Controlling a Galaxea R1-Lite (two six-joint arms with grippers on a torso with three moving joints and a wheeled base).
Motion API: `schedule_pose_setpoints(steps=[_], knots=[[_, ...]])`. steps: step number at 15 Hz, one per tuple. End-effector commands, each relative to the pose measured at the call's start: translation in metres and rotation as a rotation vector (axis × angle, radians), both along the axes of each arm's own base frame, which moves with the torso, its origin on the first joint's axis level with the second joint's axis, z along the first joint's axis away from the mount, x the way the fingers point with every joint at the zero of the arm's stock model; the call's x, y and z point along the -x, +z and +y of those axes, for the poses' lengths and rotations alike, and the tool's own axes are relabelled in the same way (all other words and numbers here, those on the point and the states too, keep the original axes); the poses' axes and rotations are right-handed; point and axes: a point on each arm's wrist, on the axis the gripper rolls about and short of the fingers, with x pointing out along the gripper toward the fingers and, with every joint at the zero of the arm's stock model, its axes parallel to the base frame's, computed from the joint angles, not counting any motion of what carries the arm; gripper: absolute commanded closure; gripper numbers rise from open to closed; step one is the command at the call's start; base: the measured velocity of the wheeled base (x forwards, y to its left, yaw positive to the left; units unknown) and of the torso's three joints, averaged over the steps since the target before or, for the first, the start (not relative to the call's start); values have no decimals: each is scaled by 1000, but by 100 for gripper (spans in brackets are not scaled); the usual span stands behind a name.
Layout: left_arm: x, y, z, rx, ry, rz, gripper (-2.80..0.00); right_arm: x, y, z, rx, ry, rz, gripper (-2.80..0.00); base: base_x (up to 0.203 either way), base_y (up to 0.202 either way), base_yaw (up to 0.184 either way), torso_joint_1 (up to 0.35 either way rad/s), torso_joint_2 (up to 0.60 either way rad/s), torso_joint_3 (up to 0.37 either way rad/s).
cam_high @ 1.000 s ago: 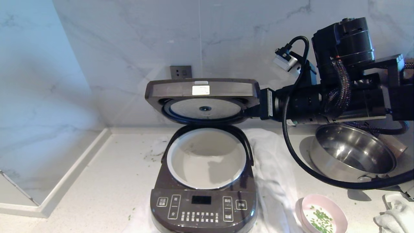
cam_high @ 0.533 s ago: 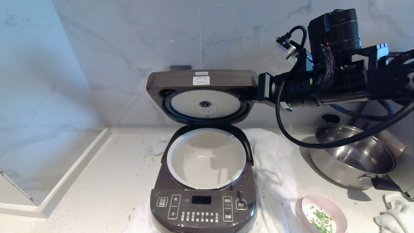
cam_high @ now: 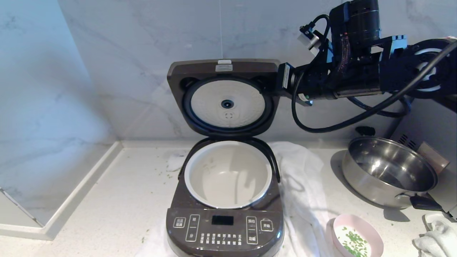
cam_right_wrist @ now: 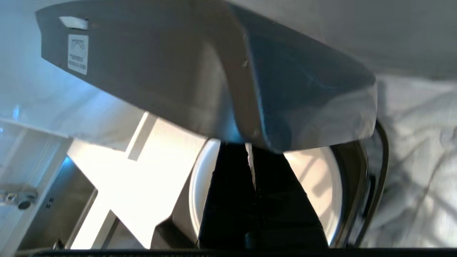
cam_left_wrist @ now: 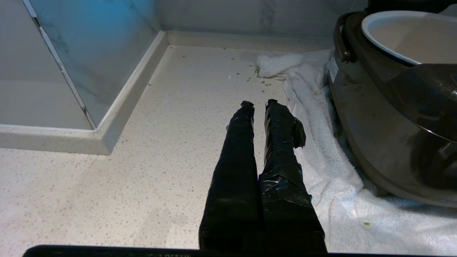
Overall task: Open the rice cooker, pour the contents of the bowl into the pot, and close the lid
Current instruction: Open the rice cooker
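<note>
The dark-brown rice cooker stands open on the counter, its cream-white pot empty. The lid stands nearly upright and shows its pale dimpled plate. My right gripper is shut, its fingertips tucked under the lid's right edge; in the head view the fingertips of the right gripper show in front of the lid's underside. The pale pink bowl with green contents sits at the front right. My left gripper is shut and empty, well above the counter left of the cooker.
A white towel lies under and beside the cooker. A steel pan with black handles stands at the right, below my right arm. A crumpled cloth lies at the front right corner. The marble wall is close behind the lid.
The lid has swung up from a shallow tilt to nearly upright. My right gripper and arm have risen with its right edge.
</note>
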Motion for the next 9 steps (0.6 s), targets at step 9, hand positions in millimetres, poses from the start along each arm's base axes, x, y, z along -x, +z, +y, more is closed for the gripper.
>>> schedule_pose_setpoints(steps=[9], knots=[[0,-1,0,1,-1,3,0,-42,-3,-11,-14,-74,-30,0,0,0,0,0,0,0]])
